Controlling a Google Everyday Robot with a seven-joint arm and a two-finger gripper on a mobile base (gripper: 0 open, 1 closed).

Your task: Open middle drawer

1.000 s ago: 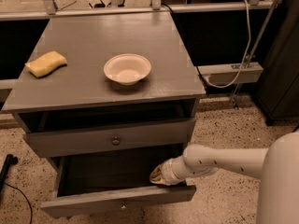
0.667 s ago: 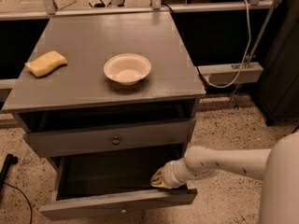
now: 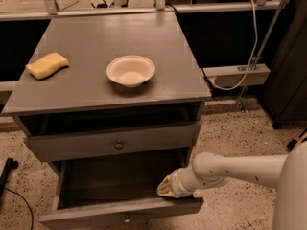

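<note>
Pulled slightly further out, middle drawer (image 3: pixel 115 186) runs long axis left-right, front facing us; gripper (image 3: pixel 165 188) sits inside its front right corner, jaws' state indiscernible.

The bowl (image 3: pixel 130 71) sat near the middle of the cabinet top (image 3: pixel 182 80). The sponge (image 3: pixel 47 65) lay well apart at the bowl's 9 o'clock, near the left edge. Directly under the top was the upper drawer (image 3: pixel 72 147). Beneath it, the middle drawer (image 3: pixel 96 217) stood out toward 6 o'clock. The gripper (image 3: pixel 165 188) was inside that drawer, in its 5 o'clock corner, just behind the front panel. The arm (image 3: pixel 240 169) reached away from the gripper toward 3 o'clock, across the drawer's right side. A cable (image 3: pixel 253 37) hung at the cabinet's 2 o'clock.
</note>
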